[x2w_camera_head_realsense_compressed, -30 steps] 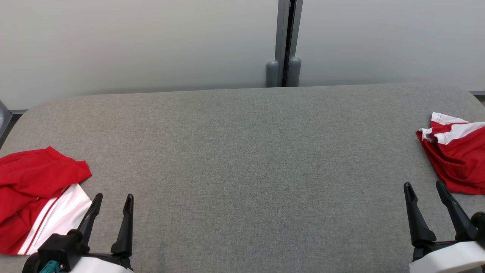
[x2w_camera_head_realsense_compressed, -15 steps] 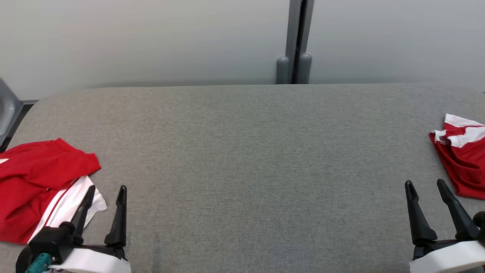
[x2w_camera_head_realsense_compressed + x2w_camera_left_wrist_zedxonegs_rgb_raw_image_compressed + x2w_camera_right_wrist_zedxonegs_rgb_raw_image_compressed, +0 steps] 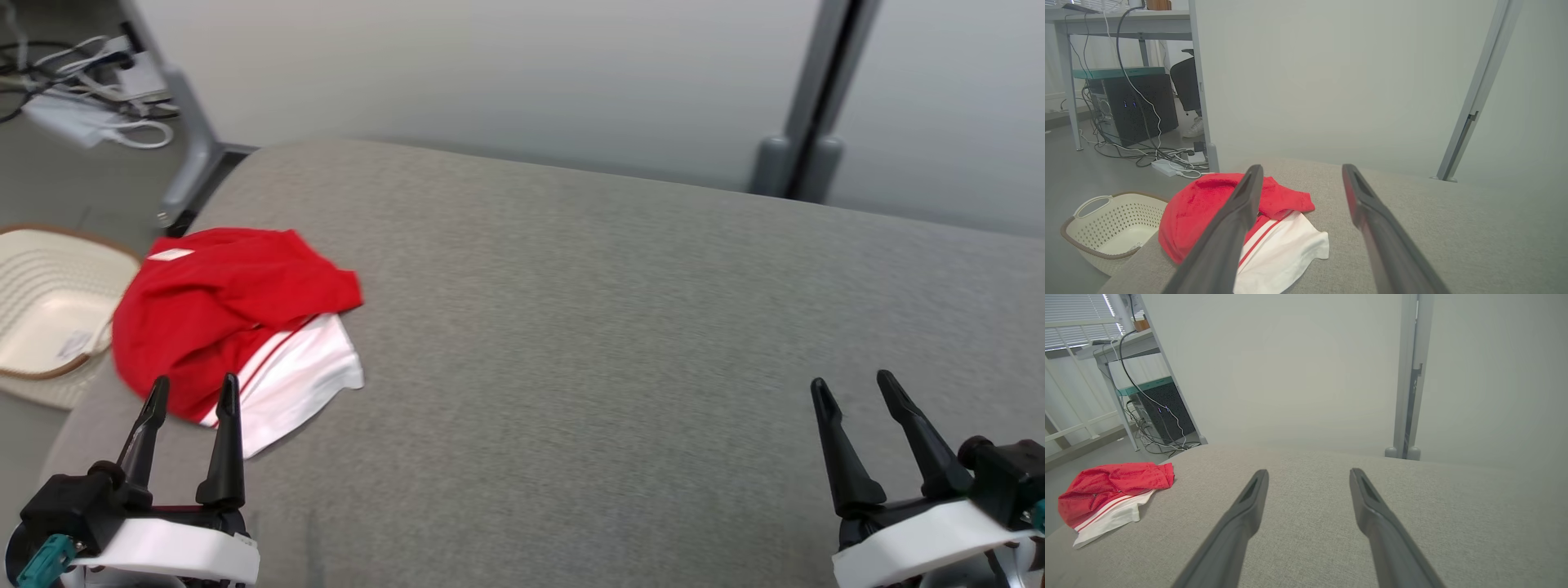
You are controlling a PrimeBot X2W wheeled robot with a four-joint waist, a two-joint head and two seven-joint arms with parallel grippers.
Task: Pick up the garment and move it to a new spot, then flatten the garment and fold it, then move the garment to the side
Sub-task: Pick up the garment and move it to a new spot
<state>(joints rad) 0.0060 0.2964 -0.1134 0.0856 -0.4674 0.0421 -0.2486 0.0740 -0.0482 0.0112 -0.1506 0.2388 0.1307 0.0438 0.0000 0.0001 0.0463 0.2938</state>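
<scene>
The garment [image 3: 229,310], red and white, is lying crumpled at the left end of the desk [image 3: 571,343], looking soft, light and limp. The left gripper [image 3: 193,389], just before it, and the right gripper [image 3: 849,382], well apart, are hanging with fingers [image 3: 222,445] spread and empty. A raised red fold is probably offering the surest pinch.

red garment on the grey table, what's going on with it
A garment-folding job that has barely begun. The crumpled red and white garment lies near the left end of the grey padded table. Nothing is held. The left pincer hovers open at the garment's near edge, and the right pincer is open over bare table, far from it. A pale basket sits on the floor past the table's left end.
</scene>
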